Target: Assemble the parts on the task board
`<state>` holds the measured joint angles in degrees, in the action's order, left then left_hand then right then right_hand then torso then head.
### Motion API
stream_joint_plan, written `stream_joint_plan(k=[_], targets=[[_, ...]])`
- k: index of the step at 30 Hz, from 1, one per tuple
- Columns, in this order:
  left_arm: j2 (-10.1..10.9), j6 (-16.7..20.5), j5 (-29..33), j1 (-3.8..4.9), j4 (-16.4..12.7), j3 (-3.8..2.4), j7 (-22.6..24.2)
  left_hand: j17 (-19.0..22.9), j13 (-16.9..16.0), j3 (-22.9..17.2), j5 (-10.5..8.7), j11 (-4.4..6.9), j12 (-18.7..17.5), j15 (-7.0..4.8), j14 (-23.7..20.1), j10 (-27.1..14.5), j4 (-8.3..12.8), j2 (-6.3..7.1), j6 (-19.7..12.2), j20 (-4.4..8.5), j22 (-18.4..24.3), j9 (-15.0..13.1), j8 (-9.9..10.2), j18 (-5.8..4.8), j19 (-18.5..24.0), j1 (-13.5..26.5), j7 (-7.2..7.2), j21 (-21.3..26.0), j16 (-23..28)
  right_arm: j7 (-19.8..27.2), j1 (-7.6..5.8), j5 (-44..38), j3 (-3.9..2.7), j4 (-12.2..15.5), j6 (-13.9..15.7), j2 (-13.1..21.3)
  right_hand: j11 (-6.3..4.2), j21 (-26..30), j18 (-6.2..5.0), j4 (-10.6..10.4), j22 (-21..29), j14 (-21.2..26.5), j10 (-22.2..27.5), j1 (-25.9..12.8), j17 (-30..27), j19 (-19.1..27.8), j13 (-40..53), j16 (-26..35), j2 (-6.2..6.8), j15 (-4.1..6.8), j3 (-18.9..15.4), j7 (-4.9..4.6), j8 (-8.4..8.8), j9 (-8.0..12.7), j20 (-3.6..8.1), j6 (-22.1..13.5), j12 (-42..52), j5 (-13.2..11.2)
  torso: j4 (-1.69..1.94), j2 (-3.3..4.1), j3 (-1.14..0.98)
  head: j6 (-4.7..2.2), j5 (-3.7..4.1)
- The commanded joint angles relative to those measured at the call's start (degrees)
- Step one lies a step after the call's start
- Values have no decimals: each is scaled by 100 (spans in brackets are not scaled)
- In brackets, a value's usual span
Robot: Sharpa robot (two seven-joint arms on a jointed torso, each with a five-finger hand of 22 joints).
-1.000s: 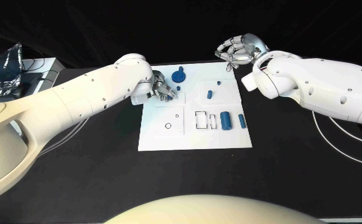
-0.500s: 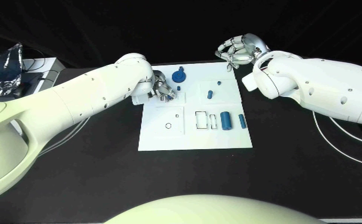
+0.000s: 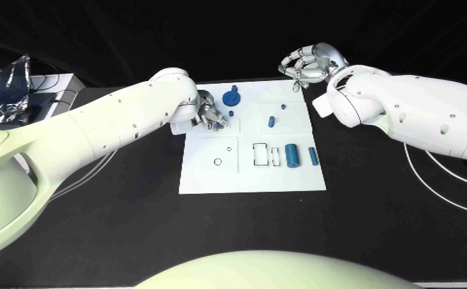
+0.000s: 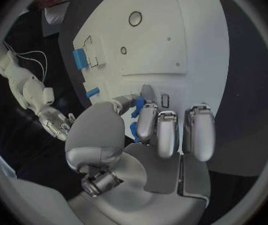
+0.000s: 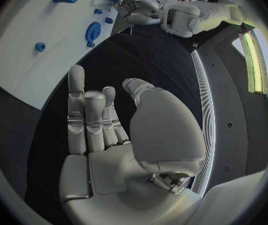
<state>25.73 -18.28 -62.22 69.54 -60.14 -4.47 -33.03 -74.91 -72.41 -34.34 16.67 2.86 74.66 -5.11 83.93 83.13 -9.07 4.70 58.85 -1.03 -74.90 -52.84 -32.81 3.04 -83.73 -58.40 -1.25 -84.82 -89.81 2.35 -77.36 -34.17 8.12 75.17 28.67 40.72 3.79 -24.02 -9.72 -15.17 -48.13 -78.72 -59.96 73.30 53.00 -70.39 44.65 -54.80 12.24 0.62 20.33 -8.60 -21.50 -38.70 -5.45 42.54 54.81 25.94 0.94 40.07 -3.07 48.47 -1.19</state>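
1. Head view: compared with the pictures a second and half a second back, almost nothing has moved. The left hand (image 3: pixel 206 116) stays low over the board's (image 3: pixel 292 181) left side, and the right hand (image 3: pixel 310 66) stays raised beyond the board's far right corner.
2. I judge this a pause or a fine adjustment by the left hand, not a finished step; the parts lie as they did.
3. Left hand: its fingers (image 4: pixel 169 135) are curled down over the board, with a small blue part (image 4: pixel 137 116) showing between thumb and fingers. It seems pinched there, but I cannot tell for sure.
4. Right hand (image 5: pixel 108 130): fingers partly curled, holding nothing, well apart from the board.
5. Parts on the board: a blue wheel (image 3: pixel 231 97) at the far side, a short pin (image 3: pixel 270 121) mid-board, two cylinders (image 3: pixel 292 155) by a rectangular slot (image 3: pixel 260 154), and a small ring (image 3: pixel 217 162) nearer the left edge.
6. Hidden: the left arm and hand cover the spot under the fingertips, so whatever seat the part is meant for cannot be made out.
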Motion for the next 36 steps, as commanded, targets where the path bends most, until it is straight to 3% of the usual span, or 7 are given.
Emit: stream_joint_plan(k=[1,13,36], targets=[[10,-194,-2,-47,8,31,-97,-1509,-6,-269,32,-3,-26,-32,607,-10,218,-37,-27,-3,-521,-6,17,-71,-54,-91,42,14,-19,66,2,-50,-2,1,-66,-6,6,23,-69,-3,6,-3,52,-5,-5,-35,-5,16,45,-12,28,-20,31,-7,1,-19,-26,36,-2,0,1,3,-7],[11,-206,2,-46,-3,31,-98,-1509,-6,-565,25,-12,-31,-23,607,-5,337,-177,-13,-12,-520,-11,7,-70,-51,-167,30,18,-19,64,2,-58,-2,0,-72,-13,6,23,-69,-3,6,-3,52,-5,-5,-35,-5,16,45,-12,28,-20,31,-7,1,-19,-26,36,0,3,0,6,-11],[16,-365,81,-46,-85,31,-86,-1509,-9,-643,18,-15,-30,-19,607,-3,393,-201,-10,-15,-526,-14,3,-72,-54,-190,27,16,-19,63,2,-72,-2,-5,-79,-19,6,23,-69,-3,6,-3,52,-5,-5,-35,-5,16,45,-12,28,-20,31,-7,1,-19,-26,36,-5,4,-1,17,-12]])
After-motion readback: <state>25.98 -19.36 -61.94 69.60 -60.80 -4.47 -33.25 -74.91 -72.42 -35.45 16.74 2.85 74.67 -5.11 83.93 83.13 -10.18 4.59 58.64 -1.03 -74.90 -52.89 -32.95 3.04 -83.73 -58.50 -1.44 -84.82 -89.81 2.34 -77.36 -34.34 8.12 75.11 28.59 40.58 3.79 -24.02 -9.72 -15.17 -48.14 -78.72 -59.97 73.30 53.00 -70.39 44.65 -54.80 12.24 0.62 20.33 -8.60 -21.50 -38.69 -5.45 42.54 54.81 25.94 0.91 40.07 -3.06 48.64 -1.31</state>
